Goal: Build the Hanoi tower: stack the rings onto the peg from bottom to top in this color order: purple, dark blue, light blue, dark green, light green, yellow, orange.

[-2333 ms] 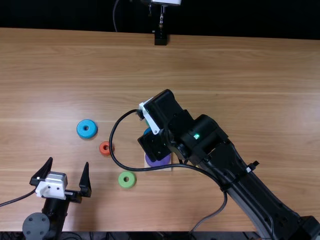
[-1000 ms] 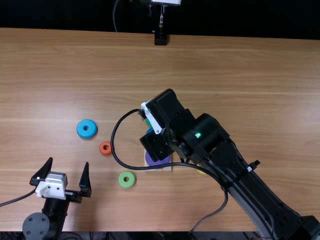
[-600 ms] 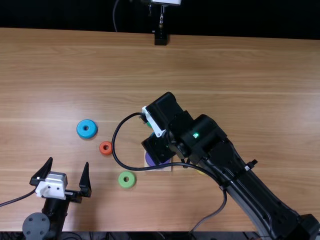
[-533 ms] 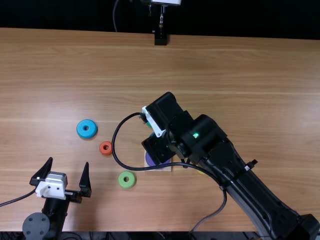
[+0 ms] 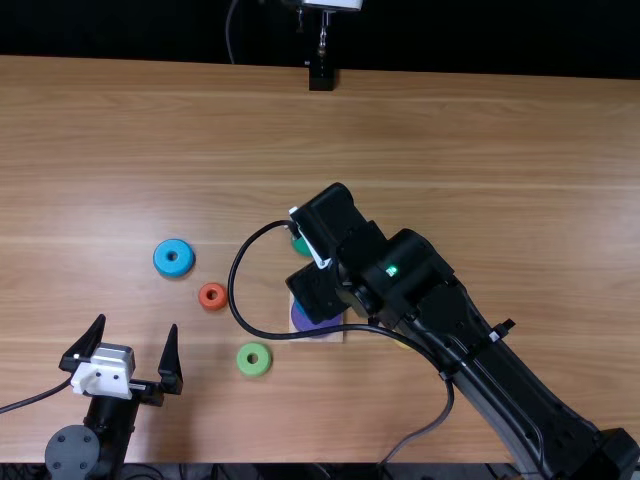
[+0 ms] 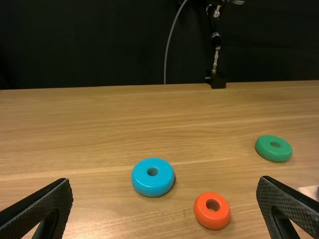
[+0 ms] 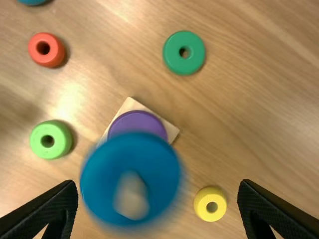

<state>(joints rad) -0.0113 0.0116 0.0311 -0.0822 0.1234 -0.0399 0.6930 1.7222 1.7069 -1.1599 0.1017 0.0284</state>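
Spreading its fingers wide, the right gripper [image 5: 345, 243] is open over 1 wooden base [image 7: 130, 103], closer to the worktop's [image 5: 480, 150] near edge than its far edge; 1 dark blue ring [image 7: 99, 172] is above 1 purple ring [image 7: 138, 122], 1 peg [image 7: 131, 199] showing through its hole. The left gripper [image 5: 138, 323] is open near the near-left corner, and 5 loose rings number 1 light blue [image 5: 160, 262], 1 orange [image 7: 52, 57], 1 dark green [image 7: 173, 60], 1 light green [image 7: 62, 144], 1 yellow [image 7: 200, 203].

a light brown wooden tabletop [image 5: 480, 150] with a fine grain carries a pale square wooden base [image 7: 171, 132]. around it, a thick light blue ring [image 5: 161, 263], a small orange ring [image 5: 205, 301], a light green ring [image 5: 243, 366], a dark green ring [image 7: 172, 57] and a small yellow ring [image 7: 201, 200] lie flat, all apart. the orange ring sits between the light blue and light green ones.
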